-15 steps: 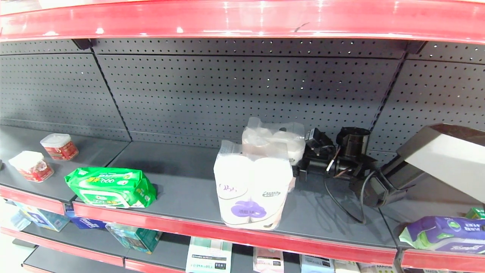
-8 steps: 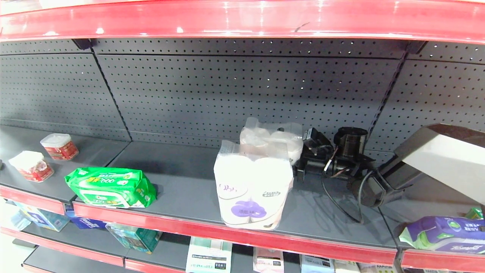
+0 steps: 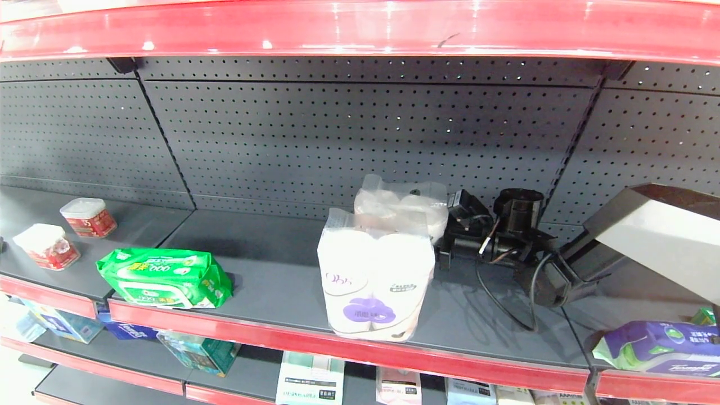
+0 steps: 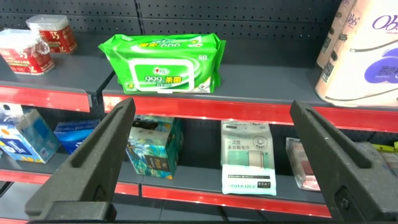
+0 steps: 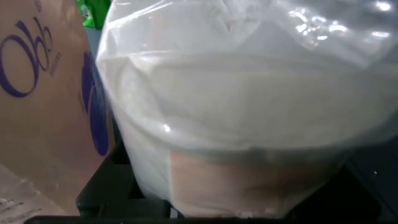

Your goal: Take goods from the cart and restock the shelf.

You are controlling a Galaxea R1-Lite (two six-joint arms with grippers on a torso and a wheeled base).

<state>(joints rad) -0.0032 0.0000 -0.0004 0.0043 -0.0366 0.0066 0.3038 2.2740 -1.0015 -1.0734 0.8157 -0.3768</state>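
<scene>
A toilet paper pack with purple print [image 3: 374, 281] stands at the front edge of the grey shelf [image 3: 270, 264]. Right behind it is a second toilet paper pack in clear plastic [image 3: 400, 211], and my right gripper [image 3: 444, 239] is shut on it from the right, deep in the shelf. In the right wrist view this held pack [image 5: 249, 106] sits between the fingers, with the front pack [image 5: 43, 93] beside it. My left gripper [image 4: 211, 109] is open with nothing in it, out in front of the shelving and facing the shelf's red edge.
A green wipes pack [image 3: 166, 278] lies left of the toilet paper, and two red-labelled tubs [image 3: 90, 216] stand further left. A purple tissue pack [image 3: 658, 346] lies at the right front. Lower shelves hold several boxes and packets [image 4: 247, 158]. A pegboard wall closes the back.
My right gripper has shifted the held toilet paper pack slightly to the left behind the front pack. Everything else stays as it was.
</scene>
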